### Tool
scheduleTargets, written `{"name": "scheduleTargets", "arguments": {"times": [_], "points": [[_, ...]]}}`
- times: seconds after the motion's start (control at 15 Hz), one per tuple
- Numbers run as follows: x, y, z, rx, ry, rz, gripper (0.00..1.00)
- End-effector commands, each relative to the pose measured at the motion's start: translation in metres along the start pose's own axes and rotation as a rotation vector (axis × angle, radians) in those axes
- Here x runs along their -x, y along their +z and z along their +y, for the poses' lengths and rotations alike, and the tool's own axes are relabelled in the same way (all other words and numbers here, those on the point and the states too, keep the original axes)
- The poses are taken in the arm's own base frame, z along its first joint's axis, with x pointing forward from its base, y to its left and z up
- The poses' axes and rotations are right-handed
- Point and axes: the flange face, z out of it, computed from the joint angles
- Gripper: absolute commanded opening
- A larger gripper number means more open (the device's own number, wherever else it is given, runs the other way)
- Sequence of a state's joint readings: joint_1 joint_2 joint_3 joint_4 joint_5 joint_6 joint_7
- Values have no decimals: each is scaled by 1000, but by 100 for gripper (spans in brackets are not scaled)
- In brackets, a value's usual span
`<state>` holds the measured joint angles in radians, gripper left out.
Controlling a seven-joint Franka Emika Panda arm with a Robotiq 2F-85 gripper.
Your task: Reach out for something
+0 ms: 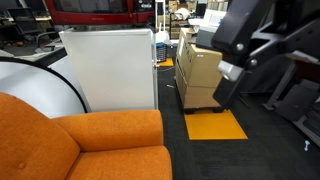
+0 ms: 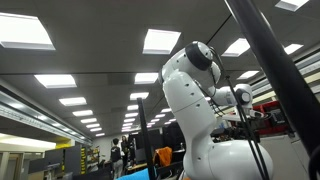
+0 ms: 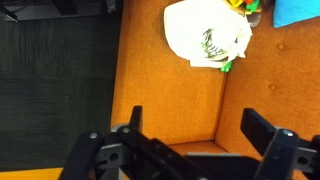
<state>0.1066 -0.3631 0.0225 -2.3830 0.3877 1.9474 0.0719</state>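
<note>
Wrist view: black end effector (image 3: 195, 140), jaws apart, over nubby orange sofa (image 3: 170, 100); crumpled white cloth (image 3: 205, 35) beyond

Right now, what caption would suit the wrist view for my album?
Open gripper above an orange couch, a white printed cloth lying ahead on it.

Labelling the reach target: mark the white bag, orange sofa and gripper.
white bag (image 3: 198, 30): wrist view, middle of its white fabric.
orange sofa (image 3: 170, 95): wrist view, bare cushion below the bag.
gripper (image 3: 190, 120): wrist view, midway between its open fingertips.
</note>
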Motion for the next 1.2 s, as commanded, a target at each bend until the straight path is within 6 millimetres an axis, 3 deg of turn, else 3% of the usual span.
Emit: {"name": "scheduleTargets", "arguments": {"times": [0.0, 0.73, 1.13], "points": [[-3, -1, 2, 31, 16, 55, 100], [5, 5, -2, -32, -77, -61, 100], [5, 5, -3, -6, -64, -41, 100]]}}
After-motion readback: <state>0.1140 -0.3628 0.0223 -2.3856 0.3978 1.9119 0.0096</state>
